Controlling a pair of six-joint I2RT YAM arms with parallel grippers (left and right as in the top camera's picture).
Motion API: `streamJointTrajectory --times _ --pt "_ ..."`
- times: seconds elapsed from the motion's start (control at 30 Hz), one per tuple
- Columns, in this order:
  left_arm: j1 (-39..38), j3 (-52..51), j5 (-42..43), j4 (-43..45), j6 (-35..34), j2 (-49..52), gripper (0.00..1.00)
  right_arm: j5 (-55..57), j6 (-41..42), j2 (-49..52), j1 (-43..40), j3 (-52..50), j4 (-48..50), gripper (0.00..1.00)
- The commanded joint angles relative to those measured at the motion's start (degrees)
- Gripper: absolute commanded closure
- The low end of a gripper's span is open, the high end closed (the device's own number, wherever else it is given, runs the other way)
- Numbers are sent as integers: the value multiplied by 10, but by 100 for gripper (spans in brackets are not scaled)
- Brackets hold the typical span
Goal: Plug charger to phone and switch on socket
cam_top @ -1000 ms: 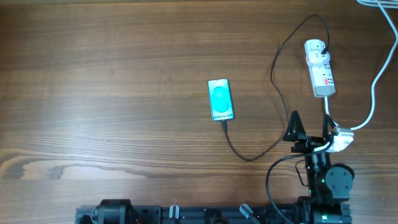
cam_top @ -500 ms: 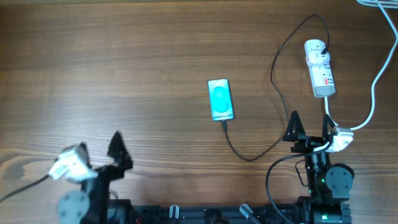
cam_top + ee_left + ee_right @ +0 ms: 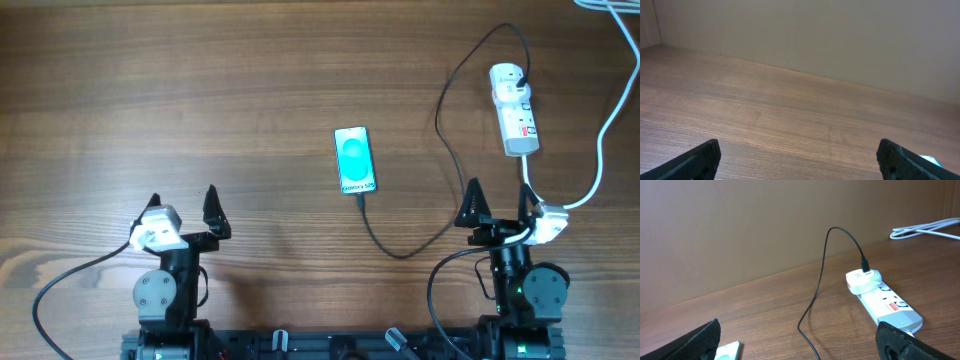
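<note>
The phone [image 3: 354, 160] lies face up mid-table, teal screen lit; a corner shows in the right wrist view [image 3: 727, 351]. The charger's thin black cable [image 3: 444, 130] runs from the phone's near edge, loops right and up to a white adapter on the socket [image 3: 513, 110], also in the right wrist view [image 3: 887, 303]. Its plug tip meets the phone's near end [image 3: 360, 199]. My left gripper [image 3: 183, 204] is open and empty at the front left. My right gripper [image 3: 498, 198] is open and empty, below the socket.
A thicker white cable [image 3: 605, 130] runs from the socket's near end down and up off the right edge. A small white part [image 3: 548, 222] sits by the right gripper. The table's far edge meets a plain wall [image 3: 805, 30].
The left arm has come into view at the front left and swung right to face the table, its gripper open. The right arm, phone and cables have not moved.
</note>
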Motion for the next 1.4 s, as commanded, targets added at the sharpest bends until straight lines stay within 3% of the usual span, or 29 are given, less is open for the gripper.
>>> streamJointTrajectory --times 0.0,0.13,1.37 --pt "3 -7 24 1 21 -6 0 -9 -10 -5 2 -1 2 0" --pt "4 -7 42 0 54 -6 0 -9 -10 -5 2 -1 2 0" --pt "4 -7 41 2 50 -5 0 -9 -10 -5 2 -1 2 0"
